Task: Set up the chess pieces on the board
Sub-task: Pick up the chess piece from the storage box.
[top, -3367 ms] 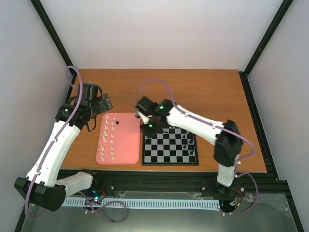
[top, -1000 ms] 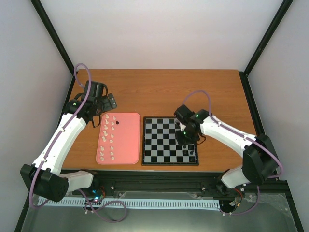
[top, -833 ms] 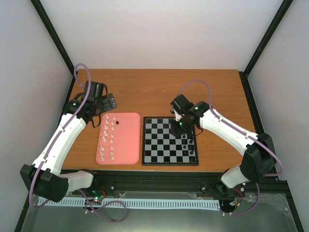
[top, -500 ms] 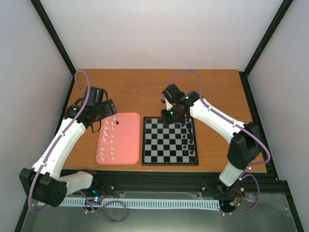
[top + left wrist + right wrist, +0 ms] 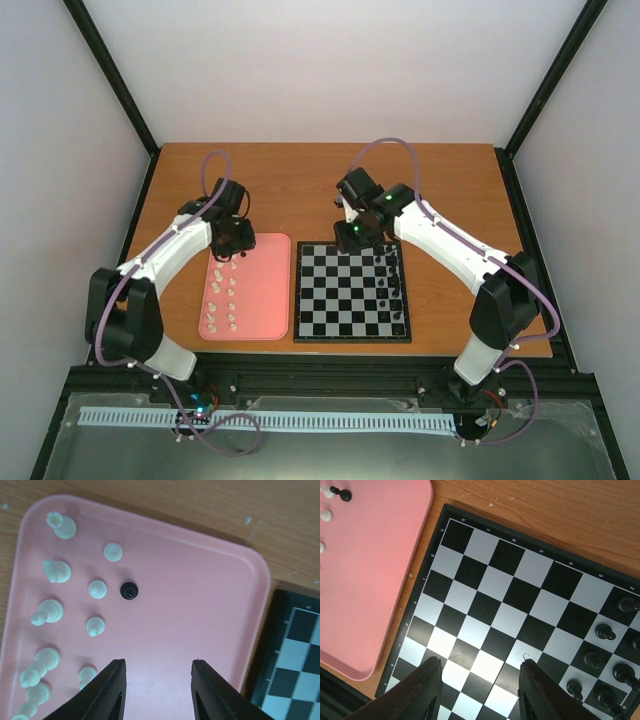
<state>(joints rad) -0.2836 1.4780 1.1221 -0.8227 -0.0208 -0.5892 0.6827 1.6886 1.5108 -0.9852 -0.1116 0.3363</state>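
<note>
The board (image 5: pixel 340 300) lies flat on the table, with several black chess pieces (image 5: pixel 396 290) standing along its right side. The same black pieces (image 5: pixel 605 631) show in the right wrist view. White chess pieces (image 5: pixel 222 285) and one black pawn (image 5: pixel 243 254) sit on the pink tray (image 5: pixel 262 300). My left gripper (image 5: pixel 234 240) hovers over the tray's far end. It (image 5: pixel 159 664) is open and empty, with the black pawn (image 5: pixel 129 590) ahead of it beside white pieces (image 5: pixel 97 588). My right gripper (image 5: pixel 351 237) is above the board's far middle part. It (image 5: pixel 481 661) is open over bare squares (image 5: pixel 490 582).
The pink tray (image 5: pixel 365 570) lies just left of the board, with a narrow strip of wooden table (image 5: pixel 300 180) between them. Black frame posts (image 5: pixel 120 90) and white walls close in the sides and back. The board's corner (image 5: pixel 295 680) lies right of the left fingers.
My left arm swung right, over the tray's far end, and its jaws narrowed. My right gripper left the black pieces on the board's right side, moved to the far side and opened wider.
</note>
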